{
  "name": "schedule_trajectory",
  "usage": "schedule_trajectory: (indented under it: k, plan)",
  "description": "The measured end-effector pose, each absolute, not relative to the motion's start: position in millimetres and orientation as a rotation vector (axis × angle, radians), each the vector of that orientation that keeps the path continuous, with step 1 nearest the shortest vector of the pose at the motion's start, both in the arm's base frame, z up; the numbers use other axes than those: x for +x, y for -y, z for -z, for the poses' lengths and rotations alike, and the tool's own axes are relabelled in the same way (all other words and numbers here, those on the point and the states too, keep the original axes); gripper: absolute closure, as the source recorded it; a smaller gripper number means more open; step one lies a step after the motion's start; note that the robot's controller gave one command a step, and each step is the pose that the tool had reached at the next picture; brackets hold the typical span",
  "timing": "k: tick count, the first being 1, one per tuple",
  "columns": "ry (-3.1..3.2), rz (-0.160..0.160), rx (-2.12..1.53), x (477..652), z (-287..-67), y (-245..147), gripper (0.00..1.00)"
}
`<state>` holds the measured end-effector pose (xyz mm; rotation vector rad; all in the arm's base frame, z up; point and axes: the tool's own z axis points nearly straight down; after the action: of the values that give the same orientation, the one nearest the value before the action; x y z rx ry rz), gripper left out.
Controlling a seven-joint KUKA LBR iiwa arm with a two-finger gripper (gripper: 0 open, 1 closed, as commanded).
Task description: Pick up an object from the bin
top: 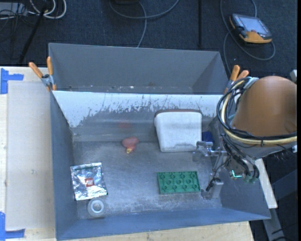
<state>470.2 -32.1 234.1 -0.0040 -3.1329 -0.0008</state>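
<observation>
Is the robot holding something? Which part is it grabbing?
Nothing is held. The gripper is open, with nothing between its fingers, just right of the green studded plate.

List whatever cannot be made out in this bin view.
Blue thing beside the white box: mostly hidden behind the arm's cables, camera view; kind unclear.
Foil packet, bin's left: print too small to read.
Pink lump mid-bin: too small to identify.

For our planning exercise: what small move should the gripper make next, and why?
Probably shift slightly left in the view, over the green flat studded plastic plate: the open gripper sits just beside its right edge, nothing between its fingers.
</observation>
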Motion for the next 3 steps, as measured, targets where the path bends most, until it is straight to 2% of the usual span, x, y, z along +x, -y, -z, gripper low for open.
schedule_trajectory:
  k: [1, 2, 3]
  plan:
    - [3.135, 0.0, -0.011, 523.0, -65, 47, 0.0]
    - [3.144, 0.0, 0.014, 524.1, -101, 36, 0.0]
    - [3.14, 0.001, -0.115, 528.9, -102, 43, 0.0]
